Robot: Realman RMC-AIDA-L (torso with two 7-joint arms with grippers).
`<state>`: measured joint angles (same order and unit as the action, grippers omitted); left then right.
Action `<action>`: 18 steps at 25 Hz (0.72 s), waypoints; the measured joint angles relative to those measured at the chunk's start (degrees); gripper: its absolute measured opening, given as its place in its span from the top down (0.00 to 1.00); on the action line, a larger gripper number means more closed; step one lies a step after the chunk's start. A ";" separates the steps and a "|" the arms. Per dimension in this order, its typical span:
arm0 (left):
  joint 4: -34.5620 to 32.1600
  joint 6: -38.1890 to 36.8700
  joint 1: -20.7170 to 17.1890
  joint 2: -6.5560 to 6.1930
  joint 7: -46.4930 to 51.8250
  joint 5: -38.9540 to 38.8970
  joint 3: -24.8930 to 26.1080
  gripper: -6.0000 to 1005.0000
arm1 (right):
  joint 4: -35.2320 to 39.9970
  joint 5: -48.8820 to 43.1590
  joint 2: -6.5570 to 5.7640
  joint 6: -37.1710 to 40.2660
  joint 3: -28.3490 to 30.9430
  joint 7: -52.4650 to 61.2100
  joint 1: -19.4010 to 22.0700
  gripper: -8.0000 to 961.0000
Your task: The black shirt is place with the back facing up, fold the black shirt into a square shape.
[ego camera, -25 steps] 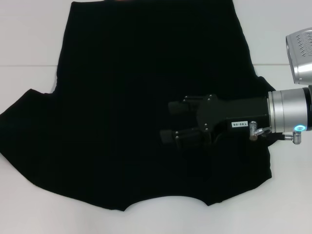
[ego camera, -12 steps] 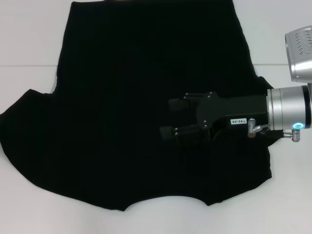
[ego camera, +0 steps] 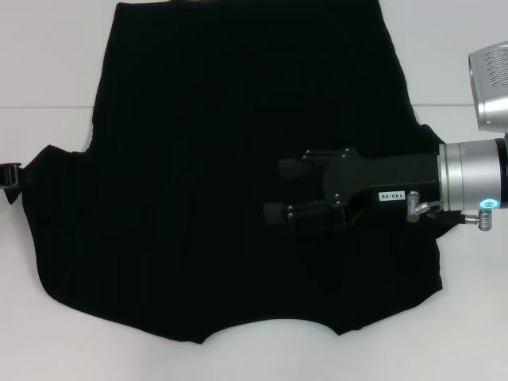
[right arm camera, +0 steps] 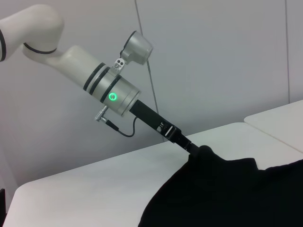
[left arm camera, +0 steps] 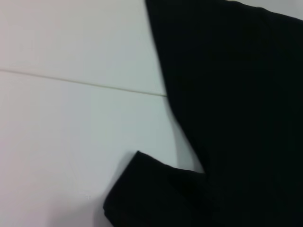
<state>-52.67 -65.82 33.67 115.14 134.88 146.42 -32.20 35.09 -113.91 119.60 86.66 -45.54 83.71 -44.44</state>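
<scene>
Broadly, shirt position: the black shirt (ego camera: 230, 175) lies spread flat on the white table (ego camera: 48, 63), covering most of the head view from centre outward.
Shirt axis: its long axis runs from 12 o'clock to 6 o'clock; a straight edge sits at 12 o'clock, and the curved, notched edge sits at 6 o'clock.
Shirt sleeves: one sleeve points toward 9 o'clock, the other toward 3 o'clock, where it passes under the right arm.
Shirt surface: plain black fabric faces up; no lettering shows.
Right gripper: the right gripper (ego camera: 283, 191) reaches in from 3 o'clock and sits over the shirt, just right of its centre, pointing toward 9 o'clock.
Right gripper state: its two fingers (ego camera: 292, 168) stand apart, one toward 12 o'clock of the other, with black cloth between and beneath them; whether they touch the fabric cannot be told.
Left gripper: the left gripper (right arm camera: 193, 148) meets the sleeve tip at 9 o'clock; in the head view only a small black part of it shows at the frame edge.
Left gripper state: in the right wrist view the cloth is drawn up into a small peak at its tip, so it appears clamped on the sleeve.
Left wrist view: the sleeve (left arm camera: 156, 194) and the shirt's side edge lie on the table, with a thin seam line (left arm camera: 80, 83) crossing the white surface beside them.
</scene>
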 joint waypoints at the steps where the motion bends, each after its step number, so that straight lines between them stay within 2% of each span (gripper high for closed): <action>1: -0.01 0.01 0.07 0.00 0.02 0.00 -0.13 0.99 | 0.00 0.00 0.00 0.00 0.02 0.04 0.04 0.05; 7: 0.03 0.31 0.22 0.02 -0.03 -0.33 -0.20 0.99 | 0.00 0.00 0.00 0.00 0.10 0.19 0.31 0.05; 13: 0.04 0.11 1.42 0.58 -0.39 -1.31 -0.94 0.99 | 0.13 0.00 -0.15 0.00 0.17 0.29 0.49 0.05; 18: -0.10 -0.13 4.00 2.03 -0.91 -1.45 -2.53 0.99 | 0.21 0.00 -0.23 0.14 0.24 0.31 0.73 0.05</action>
<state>-52.77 -65.95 37.68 117.17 133.97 144.97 -34.73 35.30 -113.91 119.37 86.80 -45.30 84.02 -43.71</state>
